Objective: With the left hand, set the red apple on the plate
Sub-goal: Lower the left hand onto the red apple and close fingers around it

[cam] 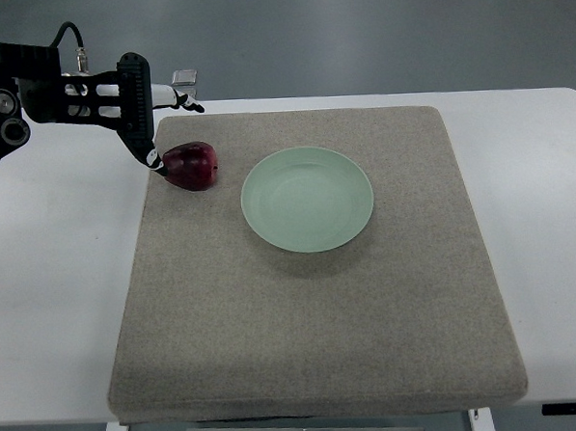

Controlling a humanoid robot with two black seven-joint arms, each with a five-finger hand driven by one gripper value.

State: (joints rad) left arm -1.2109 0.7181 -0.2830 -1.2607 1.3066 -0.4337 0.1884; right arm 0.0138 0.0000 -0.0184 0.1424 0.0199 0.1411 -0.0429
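One grey mat [312, 311] covers the white table [50, 286], grey floor [355, 28] beyond.

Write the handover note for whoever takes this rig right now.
Left hand: at the mat's far-left corner, fingers at the apple, one fingertip against its left side; not closed around it, nothing lifted.
Right hand: not in view.
Apple: lying on the mat, just left of the plate, apart from it.
Plate: empty, mid-mat.
Under way: the reach to the apple.
Left: grasp the apple, carry it right, set it on the plate, let go.
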